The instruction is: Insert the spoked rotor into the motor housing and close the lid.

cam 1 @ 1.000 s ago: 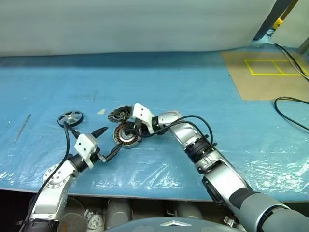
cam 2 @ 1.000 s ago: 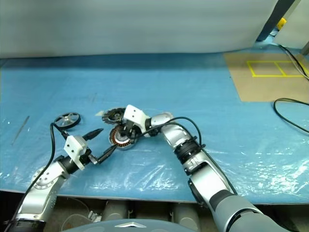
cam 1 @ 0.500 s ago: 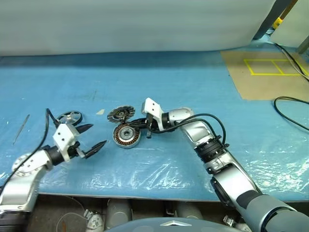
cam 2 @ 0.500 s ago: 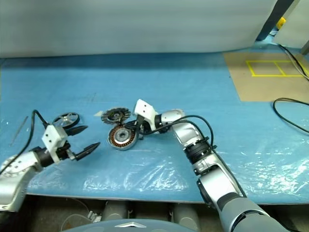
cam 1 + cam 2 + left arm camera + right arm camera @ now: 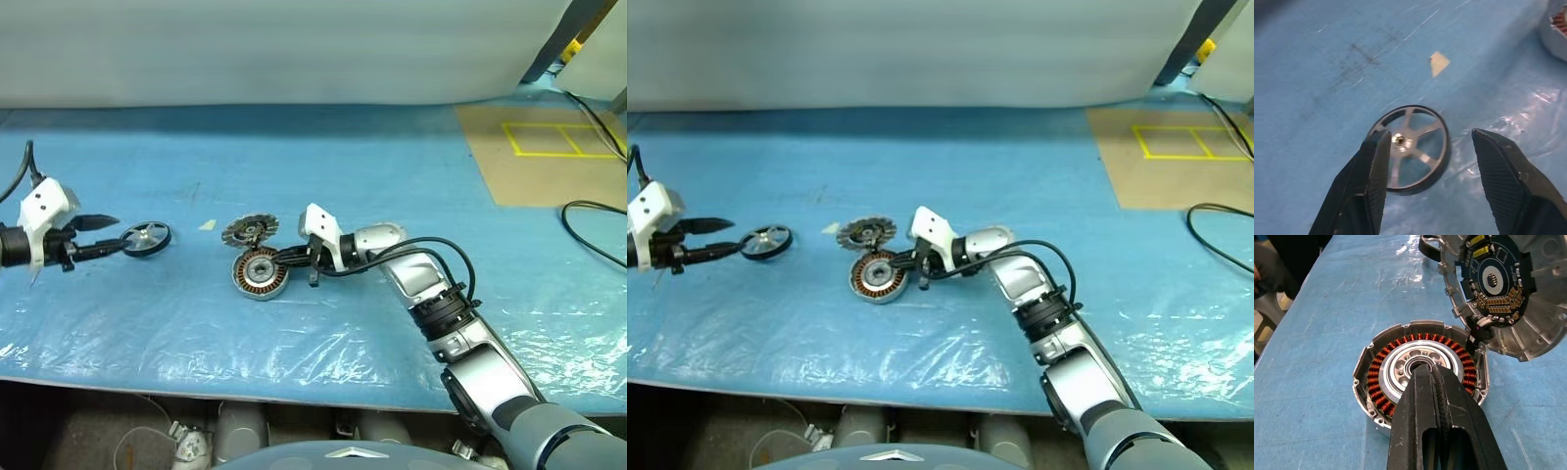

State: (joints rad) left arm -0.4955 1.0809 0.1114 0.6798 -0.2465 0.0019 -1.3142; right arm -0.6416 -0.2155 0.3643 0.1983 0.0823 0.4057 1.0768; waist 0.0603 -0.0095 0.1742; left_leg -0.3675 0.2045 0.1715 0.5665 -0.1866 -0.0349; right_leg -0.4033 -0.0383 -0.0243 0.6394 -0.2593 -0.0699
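Your left gripper, fingers apart, points right at the spoked rotor lying flat just beyond its tips; your right gripper, pinched shut, rests over the motor housing

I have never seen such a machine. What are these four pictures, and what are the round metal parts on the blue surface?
This is a humanoid robot with two arms; each ends in a gripper of two black fingers. The two wide pictures come from a camera on its head, looking down over a table under a blue sheet. The two close pictures come from cameras on the wrists.

Three motor parts lie there. The spoked rotor is the thin ring with spokes on the left. The motor housing is the puck with copper windings. The lid is the ribbed silver disc just behind the housing, touching its rim.

The left gripper is open beside the rotor and holds nothing; its wrist view shows the rotor between its fingers. The right gripper is shut, its tips over the housing's centre hub.
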